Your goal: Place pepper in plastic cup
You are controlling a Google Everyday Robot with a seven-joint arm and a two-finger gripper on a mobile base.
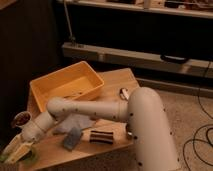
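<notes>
camera view looks down on a wooden worktop (112, 82) with the white arm (100, 107) reaching across it toward 8 o'clock. the gripper (15, 150) sits at the lower left corner of the view, at the worktop's near left edge. its fingers (20, 145) are drawn together, pale and pointing down toward 7 o'clock. a green patch lies directly beneath and beside them; whether this is the pepper or the plastic cup (27, 157) cannot be told, and whether the fingers hold anything cannot be told either.

a white cup with a dark reddish inside (21, 120) stands just beside the arm's wrist, toward 1 o'clock from the gripper. a yellow tray (67, 85) occupies the far left part of the worktop, at 12 o'clock from the forearm. a grey-blue cloth (75, 122) lies partly under the forearm. a small grey-blue sponge (72, 139) lies near the cloth, toward 6 o'clock. a dark striped packet (102, 136) lies just right of the sponge. a shiny metal cup (124, 92) stands near the arm's shoulder.
</notes>
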